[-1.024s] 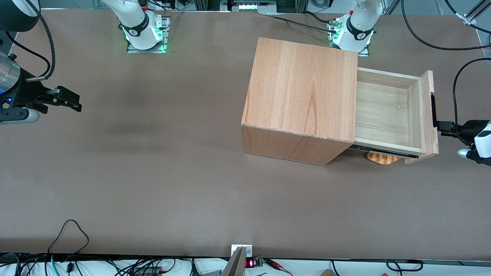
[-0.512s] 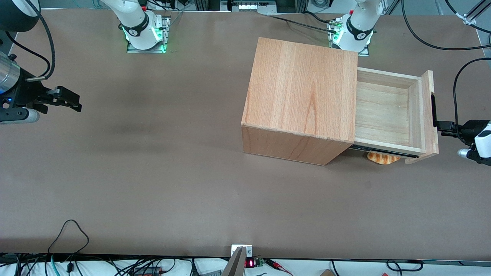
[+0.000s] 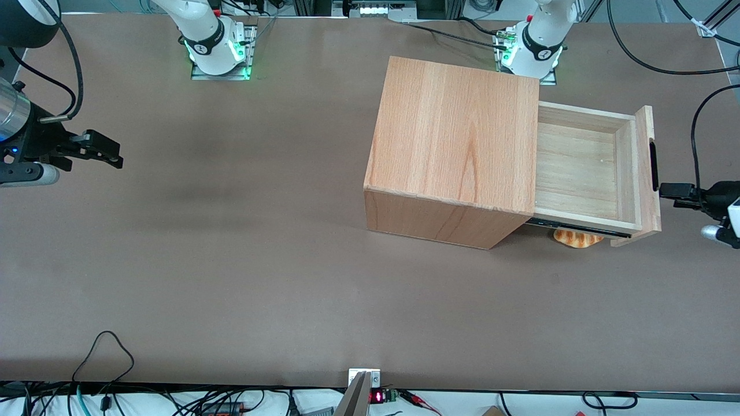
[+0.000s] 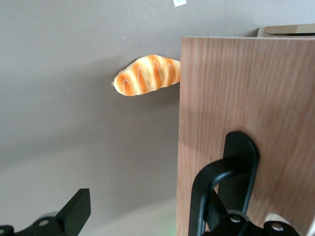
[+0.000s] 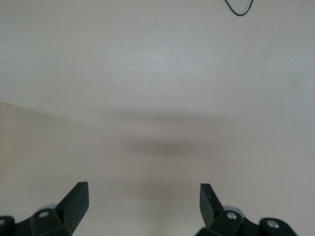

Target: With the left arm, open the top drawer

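The top drawer [image 3: 584,167] stands pulled far out of the wooden cabinet [image 3: 457,138], its pale tray bare inside. Its front panel [image 3: 646,173] carries a slim black bar handle [image 3: 653,166]. The left arm's gripper [image 3: 665,189] hovers just in front of the panel, a small gap away from the handle, at the working arm's end of the table. In the left wrist view the gripper [image 4: 145,209] is open and holds nothing. One of its fingers [image 4: 76,211] is over bare table, and the handle [image 4: 241,167] on the panel [image 4: 221,98] lies partly inside the gap.
A striped orange bread roll [image 3: 575,237] lies on the table under the open drawer, nearer to the front camera; it also shows in the left wrist view [image 4: 146,75]. The brown table [image 3: 231,260] stretches toward the parked arm. Cables hang near the left arm [image 3: 691,138].
The left gripper has drawn back from the handle: it touched it before, and now a small gap shows. The drawer has not moved.
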### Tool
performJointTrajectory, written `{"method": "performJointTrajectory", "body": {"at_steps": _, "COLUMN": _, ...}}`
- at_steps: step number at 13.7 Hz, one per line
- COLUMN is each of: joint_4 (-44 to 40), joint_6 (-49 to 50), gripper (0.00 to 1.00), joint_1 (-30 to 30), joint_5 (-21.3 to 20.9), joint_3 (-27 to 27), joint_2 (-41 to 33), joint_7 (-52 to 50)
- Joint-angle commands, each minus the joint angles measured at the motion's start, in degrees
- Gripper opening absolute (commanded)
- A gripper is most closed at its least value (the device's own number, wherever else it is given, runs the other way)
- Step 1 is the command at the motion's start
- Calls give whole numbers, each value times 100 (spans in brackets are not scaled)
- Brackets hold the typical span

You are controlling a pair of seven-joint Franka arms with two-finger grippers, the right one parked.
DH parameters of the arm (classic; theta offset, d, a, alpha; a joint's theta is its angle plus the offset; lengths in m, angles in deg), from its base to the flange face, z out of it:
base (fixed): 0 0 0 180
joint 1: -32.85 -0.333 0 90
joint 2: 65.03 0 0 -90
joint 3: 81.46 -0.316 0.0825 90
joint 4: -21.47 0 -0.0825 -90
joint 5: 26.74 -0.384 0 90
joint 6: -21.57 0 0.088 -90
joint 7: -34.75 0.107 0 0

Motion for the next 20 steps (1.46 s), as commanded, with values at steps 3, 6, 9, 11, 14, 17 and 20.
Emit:
{"method": "performJointTrajectory", "body": {"at_steps": 3, "joint_4": -363, "joint_6": 317, "gripper": 100, "joint_1": -81, "joint_5": -134, "joint_3": 24, "joint_2": 169, "joint_7": 141}}
{"method": "performJointTrajectory", "body": {"at_steps": 6, "joint_4": -669, "joint_6": 773, "gripper": 100, "joint_1": -73, "joint_5": -142, "joint_3": 15, "joint_2": 72, "joint_7": 80}}
{"method": "performJointTrajectory", "body": {"at_steps": 9, "joint_4": -1074, "joint_6": 1353, "gripper": 100, "joint_1": -37, "joint_5": -151, "joint_3": 41, "joint_2": -59, "joint_7": -157}}
{"method": "performJointTrajectory", "body": {"at_steps": 11, "joint_4": -1398, "joint_6": 1652, "gripper": 100, "joint_1": -3, "joint_5": -134, "joint_3": 68, "joint_2": -95, "joint_7": -351}}
{"method": "performJointTrajectory", "body": {"at_steps": 14, "joint_4": -1646, "joint_6": 1847, "gripper": 100, "joint_1": 287, "joint_5": -169, "joint_3": 50, "joint_2": -235, "joint_7": -561}}
{"method": "performJointTrajectory", "body": {"at_steps": 17, "joint_4": -1637, "joint_6": 1996, "gripper": 100, "joint_1": 647, "joint_5": -195, "joint_3": 50, "joint_2": -499, "joint_7": -1140}}
{"method": "performJointTrajectory", "body": {"at_steps": 20, "joint_4": -1620, "joint_6": 2032, "gripper": 100, "joint_1": 963, "joint_5": -213, "joint_3": 59, "joint_2": -744, "joint_7": -1563}}
